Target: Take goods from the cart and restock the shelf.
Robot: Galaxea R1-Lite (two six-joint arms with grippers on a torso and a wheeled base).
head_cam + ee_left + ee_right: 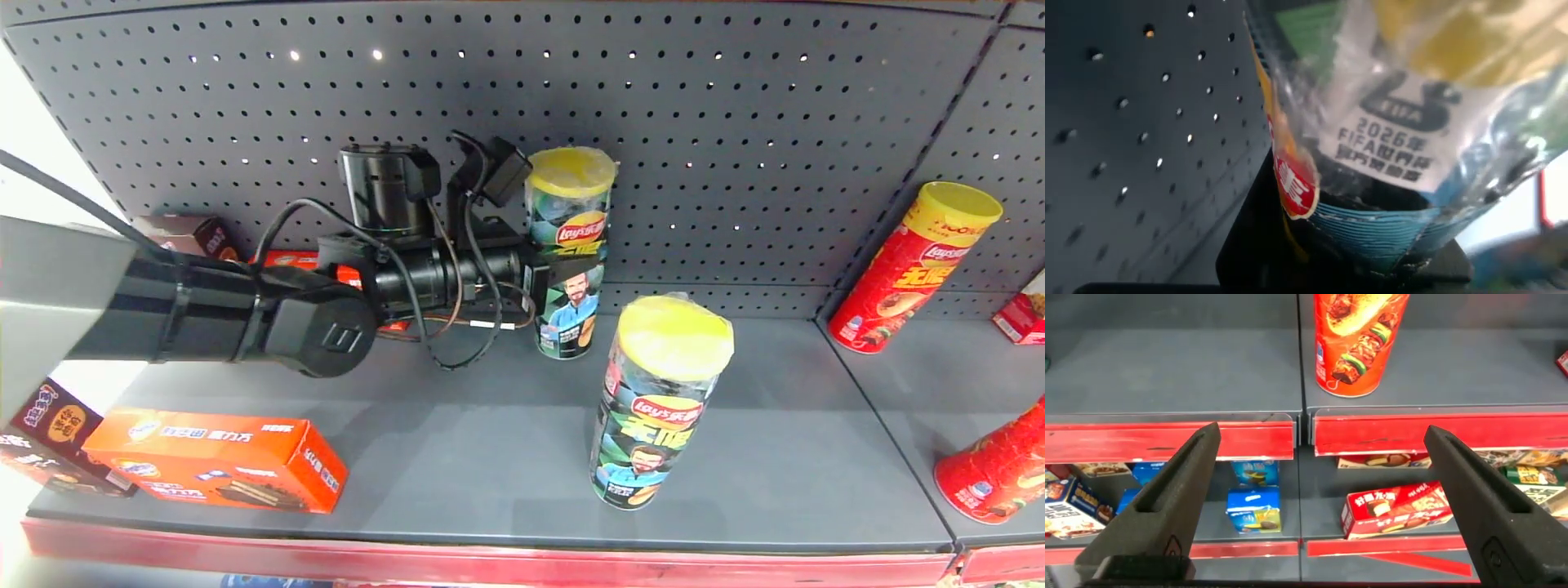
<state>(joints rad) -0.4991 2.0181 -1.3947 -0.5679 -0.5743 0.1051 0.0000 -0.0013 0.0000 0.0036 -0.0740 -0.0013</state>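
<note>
A green-and-black chip can with a yellow lid stands upright at the back of the grey shelf, close to the pegboard wall. My left gripper comes in from the left and is shut on the middle of this can. In the left wrist view the can's wrapper is pressed right up to the camera, beside the pegboard. A second matching can stands free nearer the shelf's front edge. My right gripper is open and holds nothing, in front of the red shelf edges below a red chip can.
An orange box and dark snack boxes lie at the shelf's front left. Red chip cans stand and lean on the neighbouring shelf to the right. Lower shelves hold several small boxes.
</note>
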